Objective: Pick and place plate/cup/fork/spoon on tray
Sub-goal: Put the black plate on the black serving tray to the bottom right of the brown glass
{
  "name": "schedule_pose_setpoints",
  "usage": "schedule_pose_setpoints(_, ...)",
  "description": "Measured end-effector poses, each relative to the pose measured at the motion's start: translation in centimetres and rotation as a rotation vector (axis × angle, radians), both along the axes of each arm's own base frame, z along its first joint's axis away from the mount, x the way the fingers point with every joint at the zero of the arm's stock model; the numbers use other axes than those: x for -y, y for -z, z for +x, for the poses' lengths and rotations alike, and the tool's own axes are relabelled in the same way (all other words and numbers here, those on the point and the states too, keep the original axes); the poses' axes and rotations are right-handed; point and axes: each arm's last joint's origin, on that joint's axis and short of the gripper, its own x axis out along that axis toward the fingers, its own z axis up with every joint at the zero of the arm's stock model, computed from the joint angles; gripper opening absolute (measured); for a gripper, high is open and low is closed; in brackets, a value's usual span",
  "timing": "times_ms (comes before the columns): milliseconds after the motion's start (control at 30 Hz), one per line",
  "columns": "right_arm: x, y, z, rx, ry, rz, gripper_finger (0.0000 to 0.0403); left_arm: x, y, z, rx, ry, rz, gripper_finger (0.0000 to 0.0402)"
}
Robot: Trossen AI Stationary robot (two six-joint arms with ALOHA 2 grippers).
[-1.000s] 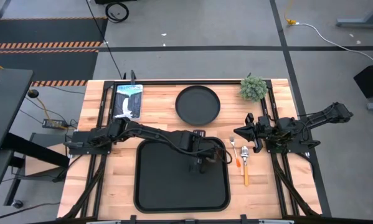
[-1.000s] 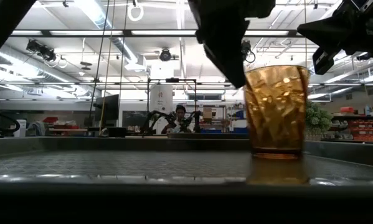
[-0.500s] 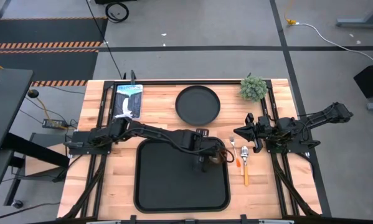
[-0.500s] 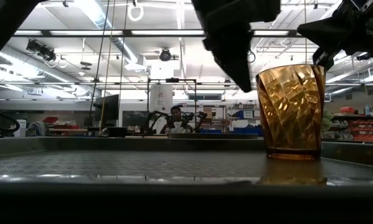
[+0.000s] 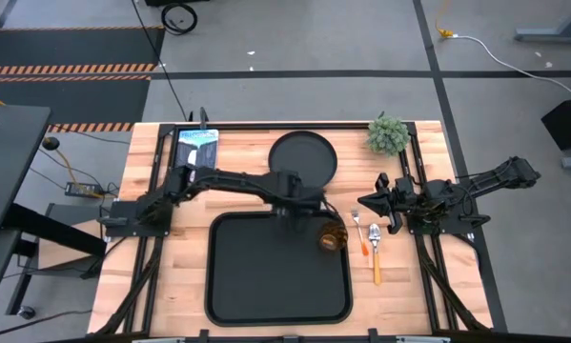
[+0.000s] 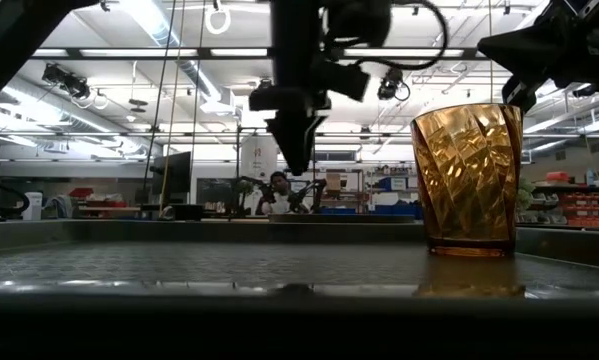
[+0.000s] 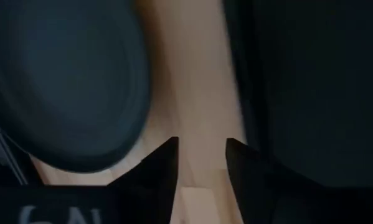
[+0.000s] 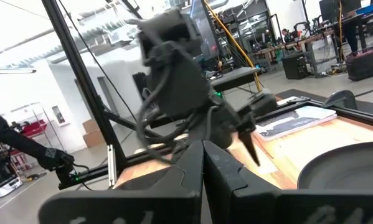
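One of four items is on the tray (image 5: 237,286) by my count. My left gripper (image 5: 287,201) hangs with its jaws parted and empty over the strip of bare surface (image 7: 198,93) between the plate (image 5: 303,158) and the tray's far rim; the left wrist view shows wood between the two fingers (image 7: 158,168), the plate on one side, the tray on the other. The cup (image 5: 331,238) stands upright on the tray near its right edge, clear of the gripper. The right gripper (image 5: 369,202) waits with its jaws together at the right side of the surface, near the fork (image 5: 358,232) and spoon (image 5: 376,250), which lie side by side on the wood just right of the tray.

I judge the plate, fork and spoon are left to move.

From above I get the layout; the low view alone confirms that the cup (image 6: 466,180) sits flat on its base. It does not show the plate or the cutlery.
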Motion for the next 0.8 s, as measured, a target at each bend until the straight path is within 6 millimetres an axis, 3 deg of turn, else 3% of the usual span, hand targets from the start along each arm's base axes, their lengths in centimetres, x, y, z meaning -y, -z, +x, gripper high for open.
schedule_pose_setpoints(200, 0.0, 0.0, 0.0, 0.000, 0.000, 0.000, 0.0016, -4.1, 2.6, -4.0, 0.064, -0.044, 0.010, 0.0093)
schedule_pose_setpoints(500, 0.0, 0.0, 0.0, 0.000, 0.000, 0.000, 0.0016, -11.3, 3.0, -9.7, 0.395, -0.375, -0.113, 0.0062)
schedule_pose_setpoints(633, 0.0, 0.0, 0.0, -0.001, 0.001, 0.000, 0.0016, -14.6, 3.4, -11.0, 0.504, -0.578, -0.212, 0.0071)
schedule_pose_setpoints(800, 0.0, 0.0, 0.0, -0.003, 0.000, -0.001, 0.0016, -17.1, 3.0, -11.5, 0.632, -0.725, -0.254, 0.0120)
